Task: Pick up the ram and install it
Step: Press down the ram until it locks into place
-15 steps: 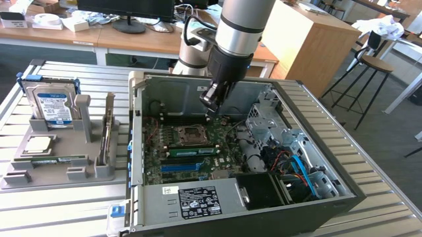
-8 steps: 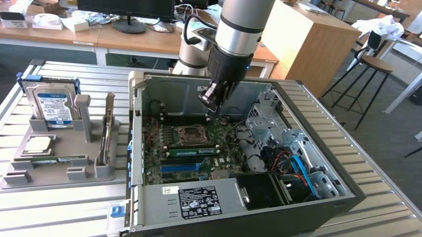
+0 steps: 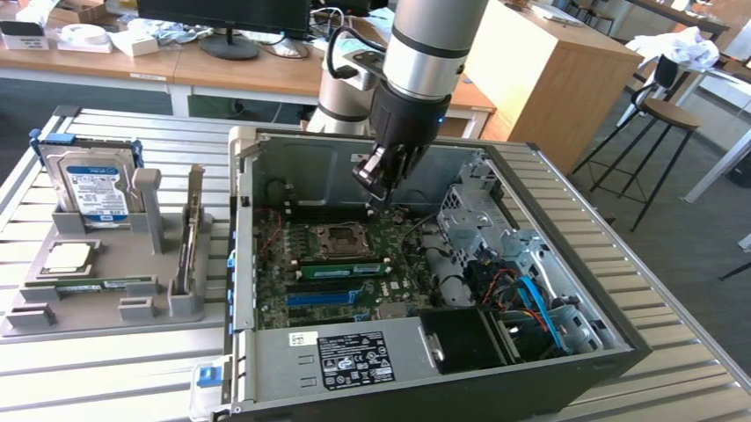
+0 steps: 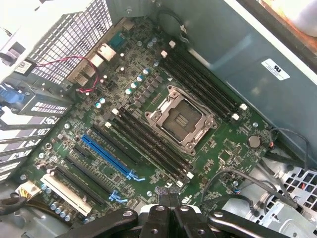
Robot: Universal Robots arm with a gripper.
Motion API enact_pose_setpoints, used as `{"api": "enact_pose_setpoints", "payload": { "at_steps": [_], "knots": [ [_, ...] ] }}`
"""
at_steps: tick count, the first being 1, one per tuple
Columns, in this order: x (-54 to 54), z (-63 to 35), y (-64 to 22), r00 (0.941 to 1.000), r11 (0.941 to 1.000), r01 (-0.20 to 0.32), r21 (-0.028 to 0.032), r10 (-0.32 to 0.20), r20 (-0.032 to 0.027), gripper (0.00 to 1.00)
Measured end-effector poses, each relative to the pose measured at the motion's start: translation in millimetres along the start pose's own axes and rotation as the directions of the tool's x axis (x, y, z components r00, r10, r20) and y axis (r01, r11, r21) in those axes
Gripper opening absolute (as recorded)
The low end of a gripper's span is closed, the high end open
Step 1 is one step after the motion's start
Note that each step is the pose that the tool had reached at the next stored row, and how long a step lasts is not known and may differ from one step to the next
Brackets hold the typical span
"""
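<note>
Gripper (image 3: 378,178) shut, holding nothing, poised over the open computer case (image 3: 586,352) near the motherboard (image 4: 148,129). Ram (image 3: 105,284) stands on its long edge in the grey holder tray (image 3: 35,321) on the exterior view's left. Looks light, stiff, fragile; best taken by its long edges. Slatted metal table (image 3: 118,369); office desks behind.

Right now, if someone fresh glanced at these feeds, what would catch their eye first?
The open computer case in the middle of the slatted table, with the robot arm reaching down into it and its pincer shut above the green motherboard. On that board, the empty silver processor socket and a bright blue slot. At the exterior view's left, a grey holder carries a hard drive.
</note>
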State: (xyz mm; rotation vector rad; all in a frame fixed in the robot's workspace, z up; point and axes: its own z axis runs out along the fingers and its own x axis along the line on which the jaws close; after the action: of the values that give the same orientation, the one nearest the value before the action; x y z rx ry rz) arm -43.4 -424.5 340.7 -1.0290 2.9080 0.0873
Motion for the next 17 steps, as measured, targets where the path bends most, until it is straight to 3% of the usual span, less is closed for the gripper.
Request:
{"api": "enact_pose_setpoints", "payload": {
  "at_steps": [12, 17],
  "knots": [
    [3.3, 0.0, 2.9, 1.0000, 1.0000, -0.009, 0.0002, 0.009, 0.0000, 0.10],
    [4.1, 0.0, 3.4, 0.9976, 0.9976, -0.069, 0.0044, 0.069, 0.0018, 0.10]
  ]
}}
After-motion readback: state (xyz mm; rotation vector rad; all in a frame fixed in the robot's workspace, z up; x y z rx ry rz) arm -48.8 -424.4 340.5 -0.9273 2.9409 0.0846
